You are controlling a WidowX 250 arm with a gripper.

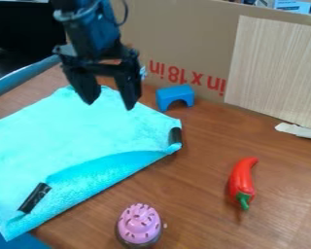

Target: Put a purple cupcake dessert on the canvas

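Plush matt cloth towel (80, 133), smooth wood-grain tabletop (190, 182) with slight sheen.
Beside towel: toy chili pepper (240, 179), glossy, plastic-looking; toy cupcake (138, 224), plastic-looking, molded bumpy top; arch block (175, 91), smooth, low sheen. Behind towel: cardboard (184, 36), matt, paper-faced; panel (275, 65), wood-grain, matt.

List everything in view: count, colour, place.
Cupcake: one, purple, bottom centre
Cloth: one, turquoise, left
Strips: two, black, cloth's near edge
Arch block: one, blue, behind cloth
Chilli: one, red and green, right
Table: one, brown, beneath
Cardboard: one, brown, back
Panel: one, beige, back right
Scrap: one, white, by panel
Box: one, blue-white, top right
Tube: one, blue, upper left edge
Arm: one, black, upper left
End effector: one, black, open above cloth
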